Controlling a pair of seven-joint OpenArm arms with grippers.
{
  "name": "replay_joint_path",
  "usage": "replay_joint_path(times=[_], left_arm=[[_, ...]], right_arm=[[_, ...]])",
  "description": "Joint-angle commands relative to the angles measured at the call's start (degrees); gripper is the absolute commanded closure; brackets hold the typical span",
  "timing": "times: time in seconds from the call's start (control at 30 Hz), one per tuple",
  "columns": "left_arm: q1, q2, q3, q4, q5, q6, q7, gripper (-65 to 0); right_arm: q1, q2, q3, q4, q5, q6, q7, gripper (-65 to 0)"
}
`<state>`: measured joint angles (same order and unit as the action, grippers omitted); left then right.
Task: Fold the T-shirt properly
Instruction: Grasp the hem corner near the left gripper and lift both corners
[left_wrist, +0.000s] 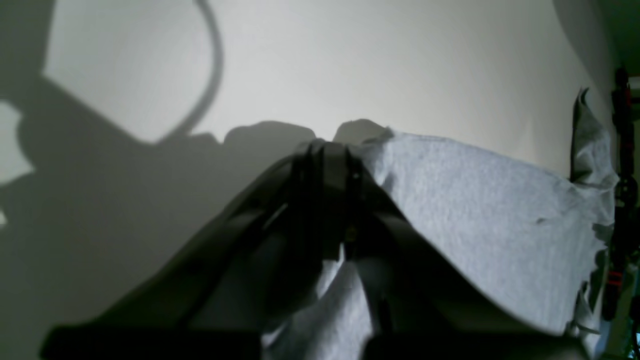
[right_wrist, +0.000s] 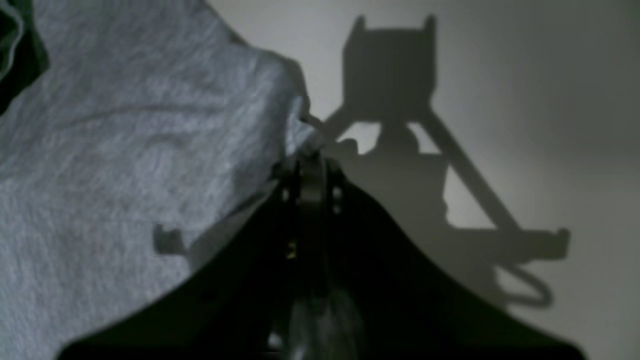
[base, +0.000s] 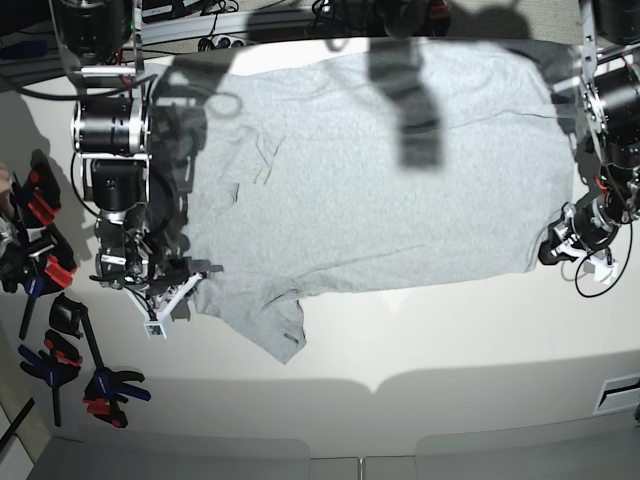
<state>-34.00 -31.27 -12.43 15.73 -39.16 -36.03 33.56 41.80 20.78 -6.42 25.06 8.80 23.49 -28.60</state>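
At the far left edge of the base view, a group of black spring clamps (base: 55, 330) with red and blue grips is laid on the white bench (base: 420, 350). Just beside them, the right claw (base: 192, 272) is held a little above the bench surface and is shut on the left edge of the T-shirt (base: 380, 170); in the right wrist view, the black fingers (right_wrist: 312, 175) are seen pressed together on a pinch of grey cloth. The T-shirt is spread flat across the middle of the bench, plain side up, with one short sleeve (base: 275, 325) pointing toward the near edge. Dark shadows of the arms are cast over the cloth. At the right, the left claw (base: 552, 250) is closed on the T-shirt's opposite edge, and the cloth is raised there. Cables (base: 220, 20) and a rail are seen beyond the far edge of the bench.
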Motion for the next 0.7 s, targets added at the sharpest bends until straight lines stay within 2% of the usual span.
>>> replay_joint_path(times=[0.0,0.17,0.27,0.33,0.57,0.67], left_arm=[[-1.4,-1.0,0.0,0.4,0.1,0.3,-1.5,0.0],[-1.4,-1.0,0.0,0.8,0.3,0.4,-3.9,0.0],[-1.4,-1.0,0.0,2.8,3.5,0.4,-3.8,0.0],[-1.4,-1.0,0.0,5.2,5.2,0.4,-2.7,0.0],[1.5,-1.0,0.0,18.7,5.3,0.4,1.6,0.0],[4.9,-1.0,0.0,25.7,5.3,3.7,2.5,0.0]], right_arm=[[3.1,0.5,0.1,1.4,0.4,-0.9,1.4,0.0],[5.3,0.5,0.1,1.5,0.4,-1.8,-0.3,0.0],[6.5,0.6,0.1,1.5,0.2,-1.6,-2.0,0.0],[7.0,0.7,0.1,1.8,0.4,-1.2,-3.0,0.0],[5.6,0.7,0.1,6.3,0.4,0.8,-5.8,0.0],[4.6,0.7,0.1,9.4,1.7,0.7,-6.4,0.0]])
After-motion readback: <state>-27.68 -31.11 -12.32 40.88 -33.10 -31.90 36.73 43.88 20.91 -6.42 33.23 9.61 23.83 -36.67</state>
